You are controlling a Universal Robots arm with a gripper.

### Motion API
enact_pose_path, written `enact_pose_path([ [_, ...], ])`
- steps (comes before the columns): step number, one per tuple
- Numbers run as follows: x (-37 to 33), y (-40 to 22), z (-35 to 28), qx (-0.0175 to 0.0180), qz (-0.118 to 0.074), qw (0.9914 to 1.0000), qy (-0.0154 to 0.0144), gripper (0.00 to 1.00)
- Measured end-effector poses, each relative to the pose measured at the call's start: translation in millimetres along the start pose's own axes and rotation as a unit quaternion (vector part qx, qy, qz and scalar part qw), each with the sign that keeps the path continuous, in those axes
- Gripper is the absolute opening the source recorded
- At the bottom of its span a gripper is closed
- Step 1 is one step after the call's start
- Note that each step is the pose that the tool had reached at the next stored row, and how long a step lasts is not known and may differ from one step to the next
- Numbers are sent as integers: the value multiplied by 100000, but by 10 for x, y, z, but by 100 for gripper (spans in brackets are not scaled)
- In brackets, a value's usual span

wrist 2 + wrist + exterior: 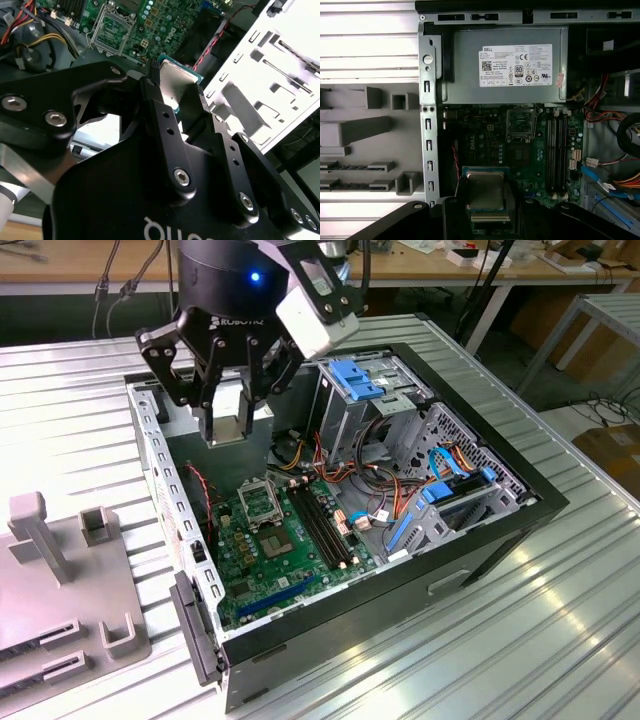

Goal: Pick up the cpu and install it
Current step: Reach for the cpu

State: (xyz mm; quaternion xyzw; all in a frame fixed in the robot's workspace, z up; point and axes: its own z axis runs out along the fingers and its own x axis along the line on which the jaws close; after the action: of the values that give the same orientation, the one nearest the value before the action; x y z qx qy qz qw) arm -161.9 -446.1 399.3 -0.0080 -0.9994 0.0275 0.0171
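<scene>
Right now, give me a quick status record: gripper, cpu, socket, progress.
gripper: gripper shut on the cpu, above the open computer case
cpu: held by its edges between the fingers, metal top showing
socket: socket on the green board, looks empty
progress: cpu picked up, not in the socket

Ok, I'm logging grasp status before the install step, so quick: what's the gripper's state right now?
Gripper: jaws shut on the small flat square cpu with a silver-grey metal top.
</scene>
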Motion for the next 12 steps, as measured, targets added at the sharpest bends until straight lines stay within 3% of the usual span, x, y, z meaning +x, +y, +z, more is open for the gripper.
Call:
enact_pose_path([
  [3,-111,1,-4,-1,-3,100000,2,42],
  [11,-292,4,-9,-6,-7,100000,-3,42],
  [12,-345,5,-11,-6,2,100000,-1,42],
])
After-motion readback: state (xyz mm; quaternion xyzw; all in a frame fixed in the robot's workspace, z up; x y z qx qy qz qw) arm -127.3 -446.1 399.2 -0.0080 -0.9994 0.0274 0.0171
